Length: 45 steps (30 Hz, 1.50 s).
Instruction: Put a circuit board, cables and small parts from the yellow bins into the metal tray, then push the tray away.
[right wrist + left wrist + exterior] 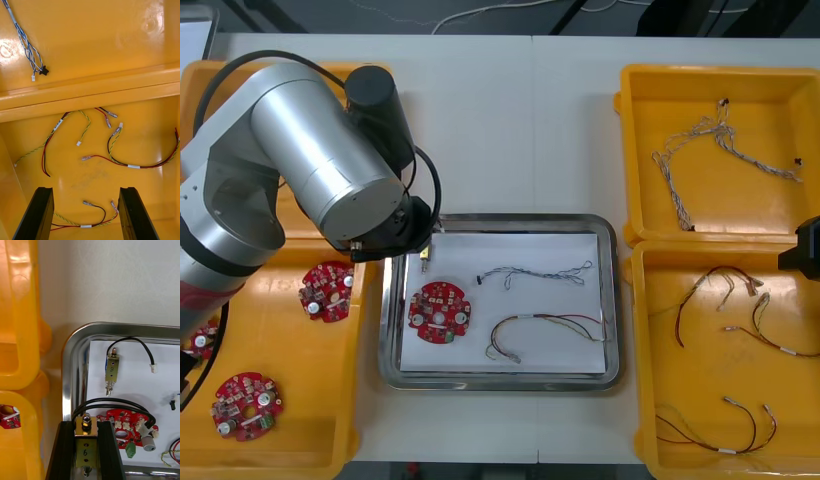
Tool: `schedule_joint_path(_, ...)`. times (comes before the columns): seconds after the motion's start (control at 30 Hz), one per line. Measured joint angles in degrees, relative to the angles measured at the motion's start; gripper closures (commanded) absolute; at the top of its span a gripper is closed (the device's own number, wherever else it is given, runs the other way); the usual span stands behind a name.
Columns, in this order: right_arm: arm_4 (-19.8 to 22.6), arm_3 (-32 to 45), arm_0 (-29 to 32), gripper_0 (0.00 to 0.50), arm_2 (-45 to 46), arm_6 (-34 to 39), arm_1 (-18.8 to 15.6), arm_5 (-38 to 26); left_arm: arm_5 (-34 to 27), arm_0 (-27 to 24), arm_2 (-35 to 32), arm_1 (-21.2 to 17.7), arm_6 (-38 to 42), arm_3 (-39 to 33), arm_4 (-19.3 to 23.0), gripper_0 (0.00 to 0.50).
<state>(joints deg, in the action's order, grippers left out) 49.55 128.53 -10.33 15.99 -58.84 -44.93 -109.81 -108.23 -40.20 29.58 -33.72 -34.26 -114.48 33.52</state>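
Centrally, tray [500, 219] on light table [520, 130], left gripper [86, 426] clasping small metal part [85, 445]

The silver cylindrical left arm [310, 150] has a black cap [376, 95] and claw [86, 424].

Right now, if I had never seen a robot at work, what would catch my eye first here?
The big silver left arm looms over the metal tray's left corner, with the left gripper shut on a small metal part that trails a black cable. In the tray lies a round red circuit board. The right gripper hangs open above red and yellow cables in a yellow bin.
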Motion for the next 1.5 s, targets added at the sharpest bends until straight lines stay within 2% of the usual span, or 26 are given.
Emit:
schedule_joint_path(0.27, 0.00, 0.00, 0.00, 0.000, 0.00, 0.00, 0.00, 0.00, 2.50, 0.00, 2.43, 0.90, 0.00, 0.91, -0.44, 0.500)
schedule_joint_path(0.63, 0.00, 0.00, 0.00, 0.000, 0.00, 0.00, 0.00, 0.00, 6.90, -0.36, 4.92, 4.90, 0.00, 9.07, -3.10, 0.500)
schedule_joint_path(1.5, 0.00, 0.00, 0.00, 0.000, 0.00, 0.00, -0.01, 0.00, 11.64, -4.54, 8.79, 10.43, -0.03, 19.68, -5.38, 0.500)
